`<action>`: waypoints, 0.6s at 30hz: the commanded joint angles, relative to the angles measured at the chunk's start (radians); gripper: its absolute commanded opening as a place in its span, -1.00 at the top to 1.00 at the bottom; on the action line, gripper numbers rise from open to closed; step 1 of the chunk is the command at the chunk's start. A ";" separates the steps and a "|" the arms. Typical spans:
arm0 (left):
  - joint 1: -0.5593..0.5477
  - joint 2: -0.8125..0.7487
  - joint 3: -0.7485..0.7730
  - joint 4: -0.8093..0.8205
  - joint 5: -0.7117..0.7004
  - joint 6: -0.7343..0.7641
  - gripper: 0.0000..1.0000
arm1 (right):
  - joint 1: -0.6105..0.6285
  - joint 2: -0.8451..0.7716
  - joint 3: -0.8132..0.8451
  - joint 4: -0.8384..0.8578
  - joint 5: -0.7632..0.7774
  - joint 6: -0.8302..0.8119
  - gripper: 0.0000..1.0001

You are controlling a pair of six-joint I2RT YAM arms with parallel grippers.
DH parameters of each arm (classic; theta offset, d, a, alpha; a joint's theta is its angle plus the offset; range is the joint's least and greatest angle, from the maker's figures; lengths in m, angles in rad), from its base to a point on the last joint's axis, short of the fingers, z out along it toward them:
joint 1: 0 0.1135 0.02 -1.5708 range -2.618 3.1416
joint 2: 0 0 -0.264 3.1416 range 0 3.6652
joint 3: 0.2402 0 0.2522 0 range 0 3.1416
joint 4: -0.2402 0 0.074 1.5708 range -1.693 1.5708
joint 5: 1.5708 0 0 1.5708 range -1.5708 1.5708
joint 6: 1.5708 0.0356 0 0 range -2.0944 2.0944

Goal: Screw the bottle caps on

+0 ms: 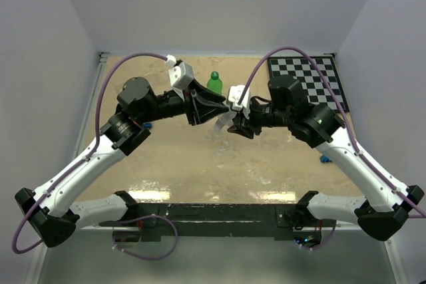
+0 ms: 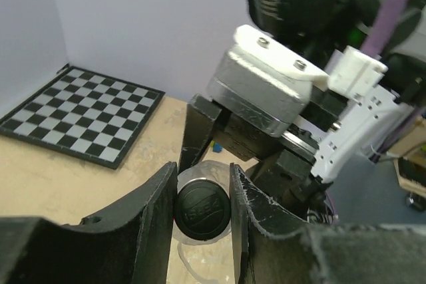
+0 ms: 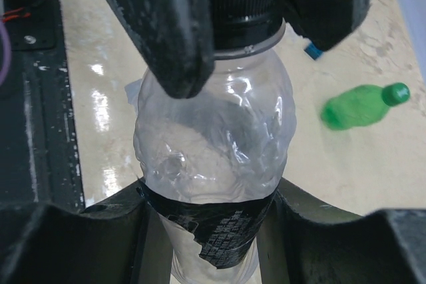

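Observation:
The clear bottle with its dark label band hangs above the table, and my right gripper is shut on it at the band. A black cap sits on the bottle's neck. My left gripper is shut on that cap, one finger on each side. In the top view the two grippers meet at mid-table with the clear bottle between them. The green bottle stands behind them with its green cap on.
A chessboard mat lies at the far right corner. A small blue brick lies on the table by the right arm. White walls close in the table on three sides.

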 commanded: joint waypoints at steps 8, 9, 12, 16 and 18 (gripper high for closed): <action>-0.001 -0.008 0.057 -0.016 0.182 0.133 0.51 | 0.008 -0.025 0.020 0.023 -0.191 -0.026 1.00; -0.003 -0.022 0.056 -0.013 0.140 0.122 0.14 | 0.008 -0.023 0.016 0.025 -0.168 -0.022 1.00; -0.001 -0.062 0.042 0.016 -0.031 0.056 -0.37 | 0.008 -0.017 0.004 0.027 -0.108 -0.011 1.00; -0.003 -0.089 0.020 0.024 -0.209 -0.055 -0.45 | 0.008 -0.026 -0.025 0.065 -0.044 0.018 1.00; -0.004 -0.085 0.023 -0.004 -0.265 -0.104 -0.43 | 0.008 -0.028 -0.033 0.080 -0.024 0.029 1.00</action>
